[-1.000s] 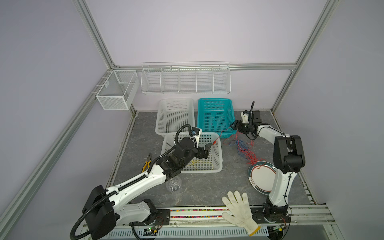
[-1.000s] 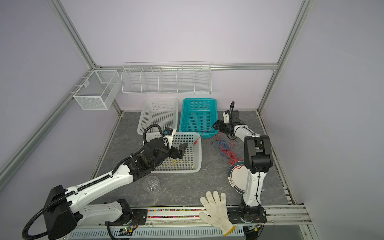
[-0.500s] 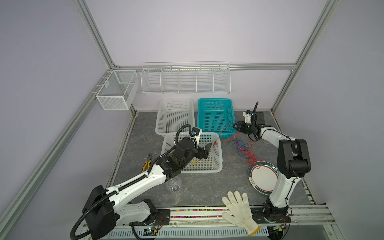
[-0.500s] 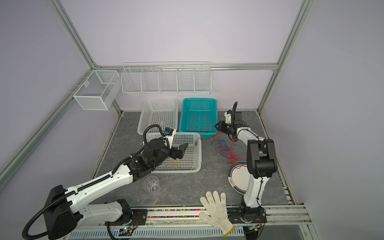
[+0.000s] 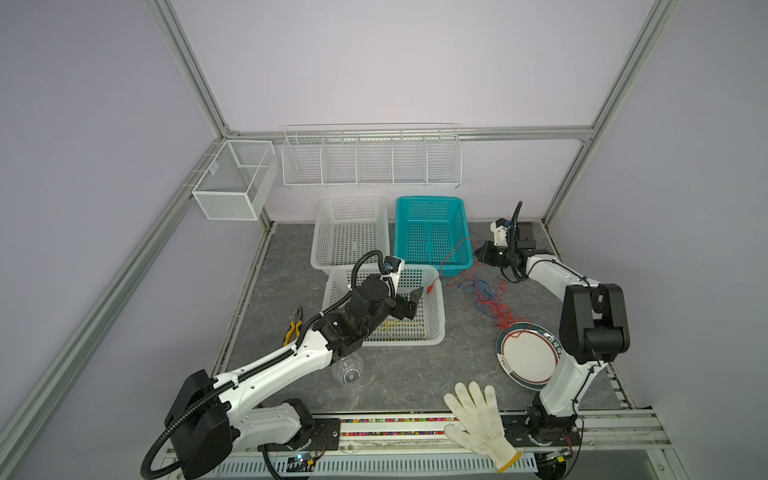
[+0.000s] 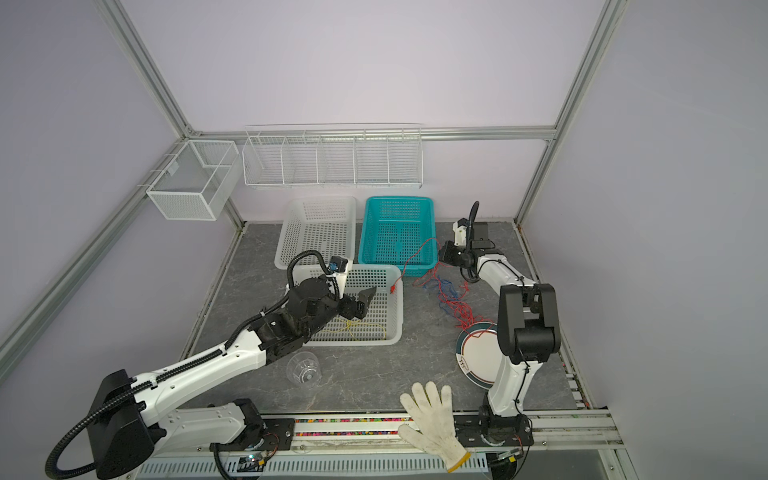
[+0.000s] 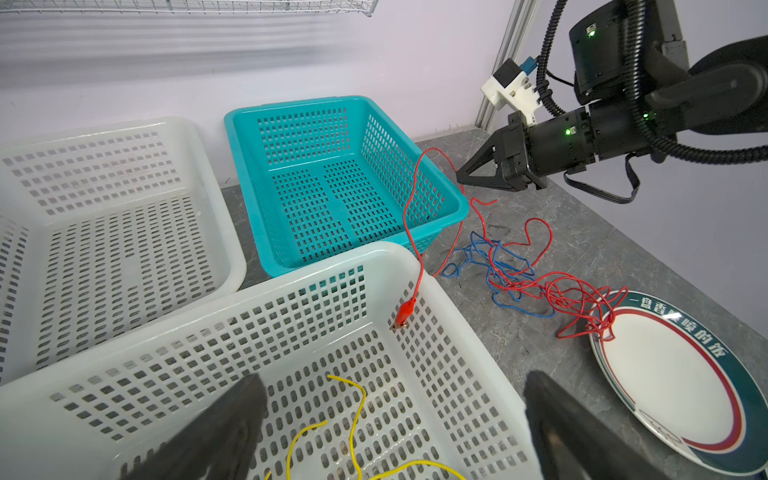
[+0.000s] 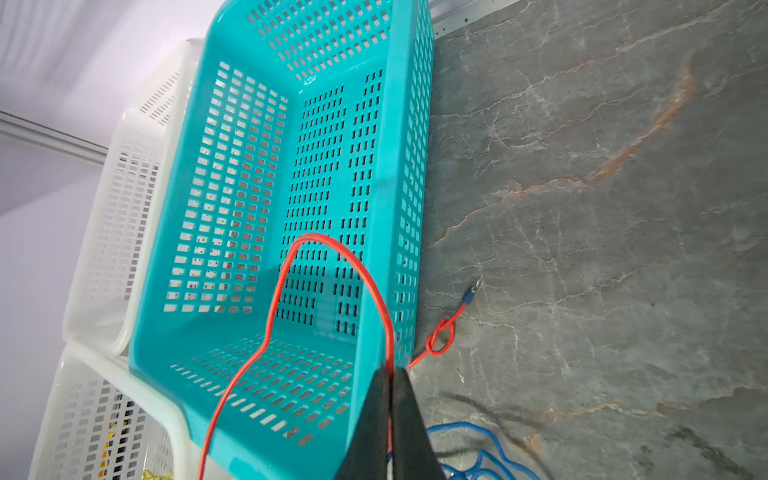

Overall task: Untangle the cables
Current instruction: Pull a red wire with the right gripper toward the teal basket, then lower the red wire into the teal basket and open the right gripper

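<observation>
Newly shut, right gripper [image 8: 389, 374] is pinching red cable [image 8: 332, 241] to pull it loose; left gripper [image 5: 414, 302] is waiting open, empty.

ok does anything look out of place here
Yes: the red cable sprawls across three things. Its clip hangs inside the near white basket, it arches over a corner of the teal basket to the shut right gripper, and its tangle with the blue cable spills onto the plate.
</observation>
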You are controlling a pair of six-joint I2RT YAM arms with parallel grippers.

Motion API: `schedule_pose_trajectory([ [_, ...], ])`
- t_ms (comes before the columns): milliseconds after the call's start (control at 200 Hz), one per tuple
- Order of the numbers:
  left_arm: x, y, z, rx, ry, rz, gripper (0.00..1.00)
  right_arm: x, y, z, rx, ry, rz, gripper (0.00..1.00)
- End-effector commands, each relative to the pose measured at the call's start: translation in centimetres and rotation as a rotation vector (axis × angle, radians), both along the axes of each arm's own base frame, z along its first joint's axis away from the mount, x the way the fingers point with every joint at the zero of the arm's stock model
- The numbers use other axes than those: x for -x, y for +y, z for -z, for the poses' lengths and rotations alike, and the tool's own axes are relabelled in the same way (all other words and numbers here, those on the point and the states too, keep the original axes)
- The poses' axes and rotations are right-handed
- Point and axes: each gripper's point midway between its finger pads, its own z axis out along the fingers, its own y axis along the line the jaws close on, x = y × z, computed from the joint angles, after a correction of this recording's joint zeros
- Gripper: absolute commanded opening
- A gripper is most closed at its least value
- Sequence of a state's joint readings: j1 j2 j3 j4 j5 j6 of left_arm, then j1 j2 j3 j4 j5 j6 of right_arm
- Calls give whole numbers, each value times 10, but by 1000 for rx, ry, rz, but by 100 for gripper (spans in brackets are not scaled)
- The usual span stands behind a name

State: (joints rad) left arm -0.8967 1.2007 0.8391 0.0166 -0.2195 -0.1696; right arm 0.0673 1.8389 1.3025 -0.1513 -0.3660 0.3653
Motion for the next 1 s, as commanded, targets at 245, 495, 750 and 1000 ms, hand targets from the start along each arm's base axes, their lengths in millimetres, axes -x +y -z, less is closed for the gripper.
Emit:
schedule_pose_trajectory([
  [245, 1, 12, -2, 10, -44, -29, 97, 20, 20, -101, 12, -187, -68, 7],
  [495, 4, 22, 0, 8, -62, -47, 97, 39, 36, -182, -9, -336, -74, 6],
  [750, 6, 28, 3, 2, -76, -52, 97, 64, 36, -263, -57, -506, -31, 7],
  [1000, 7, 29, 5, -1, -81, -50, 97, 59, 44, -299, -108, -584, -38, 7],
])
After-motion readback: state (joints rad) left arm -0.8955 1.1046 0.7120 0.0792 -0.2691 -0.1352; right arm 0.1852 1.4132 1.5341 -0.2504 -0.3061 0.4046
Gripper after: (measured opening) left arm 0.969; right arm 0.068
